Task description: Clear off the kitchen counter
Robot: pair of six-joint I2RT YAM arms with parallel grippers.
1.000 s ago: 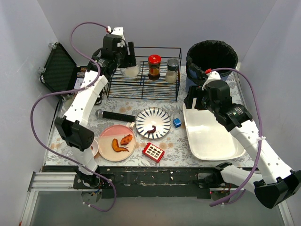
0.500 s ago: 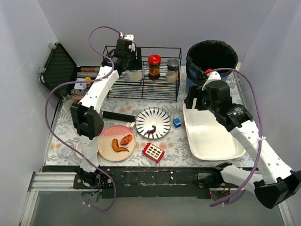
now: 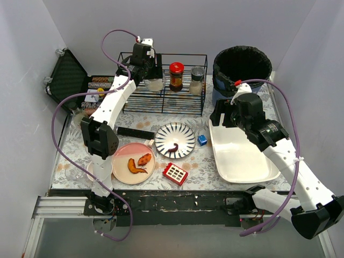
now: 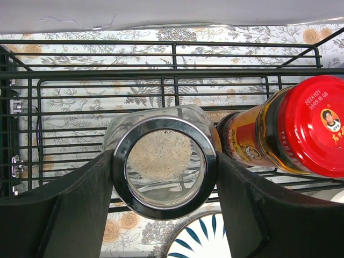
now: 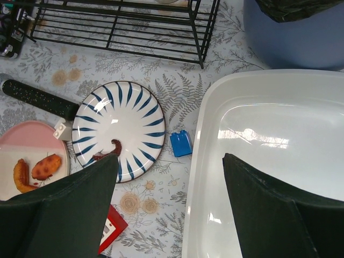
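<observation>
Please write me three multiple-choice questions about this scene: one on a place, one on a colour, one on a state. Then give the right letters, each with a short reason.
1. Where is the blue block?
A. on the counter, between the striped plate and the tub
B. in the tub
C. on the plate

2. What colour is the lid of the sauce jar?
A. green
B. black
C. red

3. The right pincer is:
A. shut on the block
B. open and empty
C. shut on the plate

Answers: 1 A, it lies on the patterned top; 2 C, the left wrist view shows it red; 3 B, its jaws stand wide with nothing between them.
</observation>
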